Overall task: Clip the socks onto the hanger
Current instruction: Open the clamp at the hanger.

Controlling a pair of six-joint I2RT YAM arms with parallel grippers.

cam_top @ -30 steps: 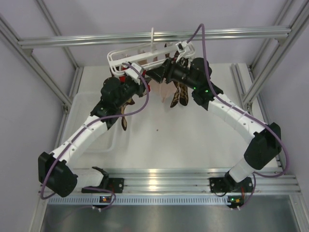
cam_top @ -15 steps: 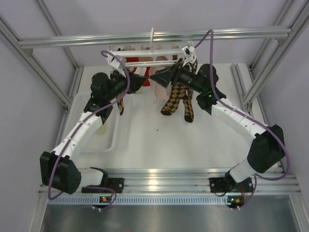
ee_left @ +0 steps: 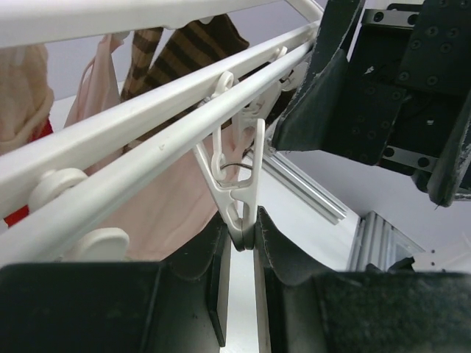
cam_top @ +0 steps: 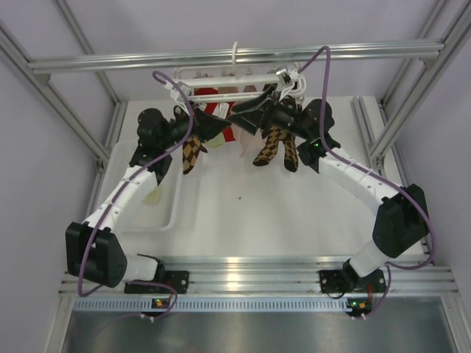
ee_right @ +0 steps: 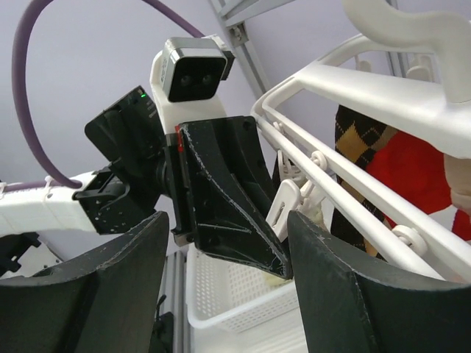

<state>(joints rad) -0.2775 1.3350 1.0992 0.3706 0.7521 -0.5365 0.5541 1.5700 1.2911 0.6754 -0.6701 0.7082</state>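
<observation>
The white hanger (cam_top: 213, 73) hangs from the top rail, with argyle socks (cam_top: 276, 145), a pink sock and a red sock on it. My left gripper (cam_top: 219, 126) is shut on the lower end of a dangling white clip (ee_left: 237, 184) under a hanger bar (ee_left: 147, 118). My right gripper (cam_top: 244, 118) is open and empty right beside it, and its jaws frame the left gripper (ee_right: 221, 198) and the clip (ee_right: 283, 207). One pale cream sock (cam_top: 153, 195) lies in the basket. A pale yellow bit (ee_right: 274, 278) shows there in the right wrist view.
A white perforated basket (cam_top: 173, 213) stands on the table at the left, under the left arm; it also shows in the right wrist view (ee_right: 243, 312). Aluminium frame posts stand at both sides. Purple cables loop over both wrists near the hanger.
The hanger, tilted a second ago, has swung back level. Both grippers have stayed near its underside. The left gripper now pinches a clip.
</observation>
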